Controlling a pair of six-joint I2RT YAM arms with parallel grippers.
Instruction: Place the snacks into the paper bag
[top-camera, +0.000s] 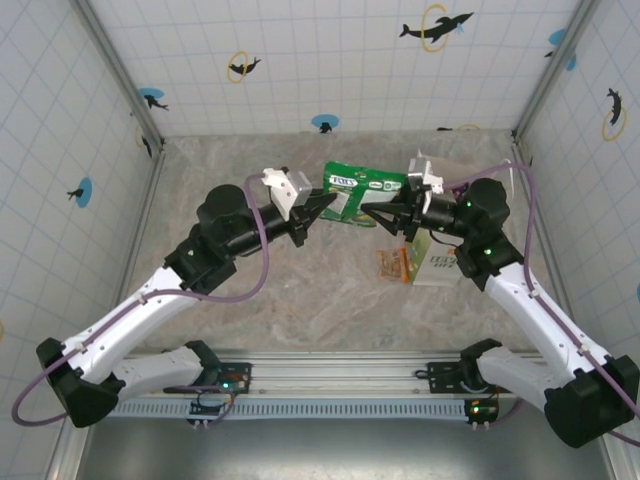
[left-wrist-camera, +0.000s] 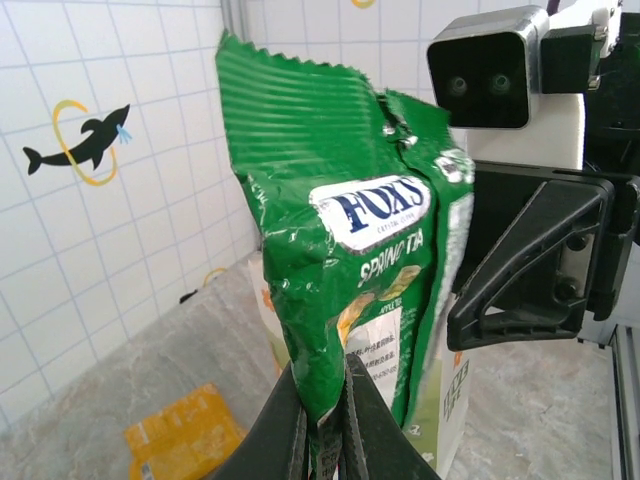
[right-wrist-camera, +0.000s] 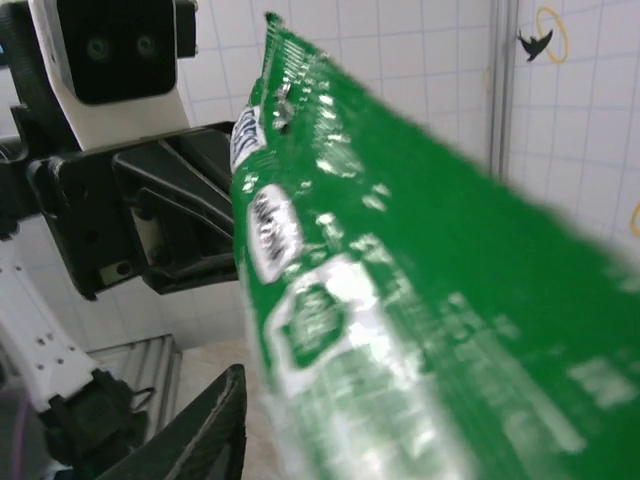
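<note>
A green snack packet (top-camera: 358, 190) hangs in the air between the two arms. My left gripper (top-camera: 322, 207) is shut on its left edge; in the left wrist view the fingers (left-wrist-camera: 300, 420) pinch the packet's (left-wrist-camera: 340, 230) side edge. My right gripper (top-camera: 378, 216) is at the packet's right side, open. In the right wrist view one finger (right-wrist-camera: 205, 430) stands clear of the blurred packet (right-wrist-camera: 420, 300), which hides the other finger. The white paper bag (top-camera: 438, 266) lies on the table, partly under the right arm. An orange packet (top-camera: 393, 263) lies beside it.
Tiled walls with dolphin stickers close in the marble table (top-camera: 300, 300) on three sides. Behind the held packet, the bag (left-wrist-camera: 455, 400) and an orange packet (left-wrist-camera: 185, 432) sit on the table. The right wrist's camera (left-wrist-camera: 485, 70) is close to the packet's top.
</note>
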